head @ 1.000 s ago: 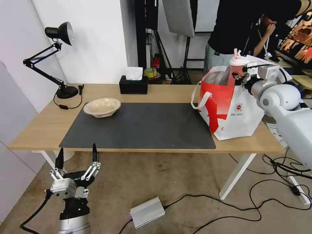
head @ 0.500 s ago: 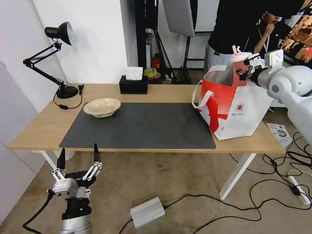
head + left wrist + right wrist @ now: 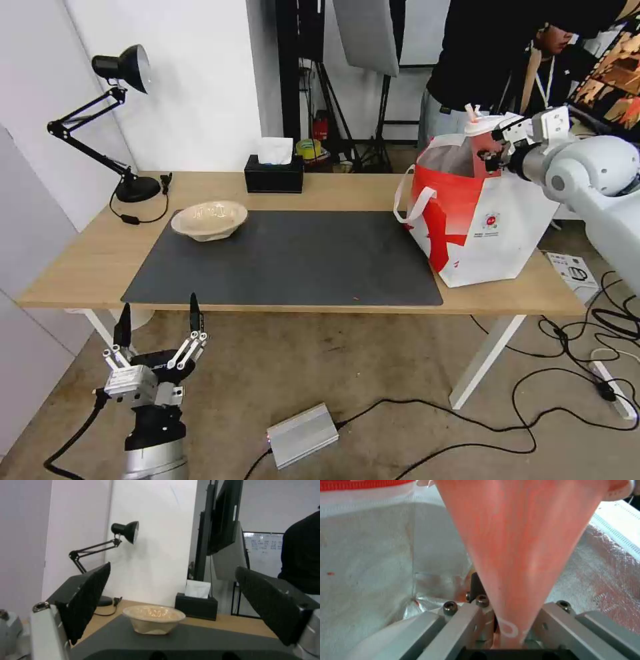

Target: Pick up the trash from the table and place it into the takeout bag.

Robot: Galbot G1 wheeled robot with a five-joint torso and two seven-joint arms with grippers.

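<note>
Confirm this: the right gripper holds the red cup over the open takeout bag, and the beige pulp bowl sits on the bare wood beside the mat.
One thing is wrong: the beige pulp bowl sits on the mat, at its far left corner, as the head view shows. The right gripper does hold the red cup over the open takeout bag.

The red cup [image 3: 481, 143] sat half sunk behind the takeout bag [image 3: 490, 227] rim, its lower body hidden; up close the cup's top ran off the frame, and the bag's floor lay out of sight beneath it
</note>
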